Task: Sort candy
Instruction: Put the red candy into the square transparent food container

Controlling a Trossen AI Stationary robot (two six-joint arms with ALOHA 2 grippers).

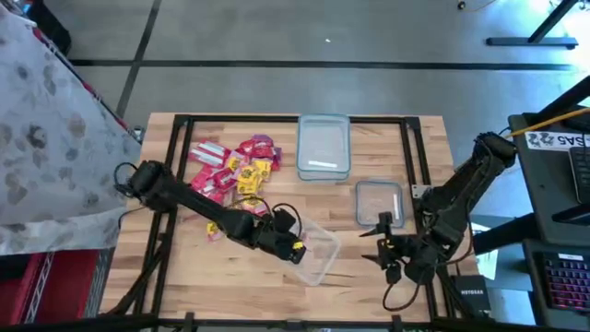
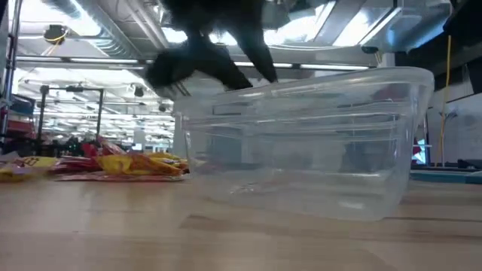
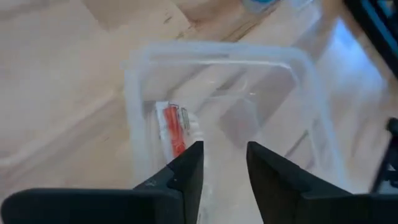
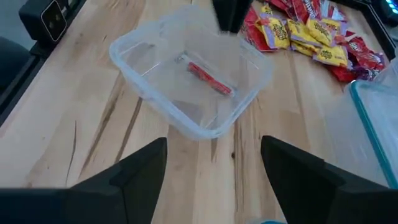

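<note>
The wooden table (image 1: 369, 267) filled the middle of the high view, its dark frame rails running along the edges. The left arm reached from the left edge of that frame diagonally toward lower centre, and the right arm folded in from the right edge toward the lower right.

Three clear containers came next in size. A large blue-rimmed tub (image 1: 324, 146) sat at upper centre of the high view, a smaller blue-rimmed one (image 1: 379, 202) lay to its lower right, and an unrimmed clear tub (image 1: 316, 254) stood at lower centre; the last filled most of the low view (image 2: 301, 143).

The candy pile (image 1: 232, 168) spread across the upper left of the table in the high view, red and yellow packets overlapping, and showed again at the upper right of the right wrist view (image 4: 311, 31). One more yellow packet (image 1: 211, 230) lay apart, by the left arm's lower edge.

The left gripper (image 1: 297, 247) hung just over the near rim of the unrimmed tub, its fingers (image 3: 186, 174) parted a little with nothing between them. The right gripper (image 1: 385, 249) waited to the right of that tub, its fingers (image 4: 140, 174) spread wide and empty.

A single red candy (image 4: 209, 78) lay on the floor of the unrimmed tub, also seen in the left wrist view (image 3: 173, 132); its print was too blurred to read.
</note>
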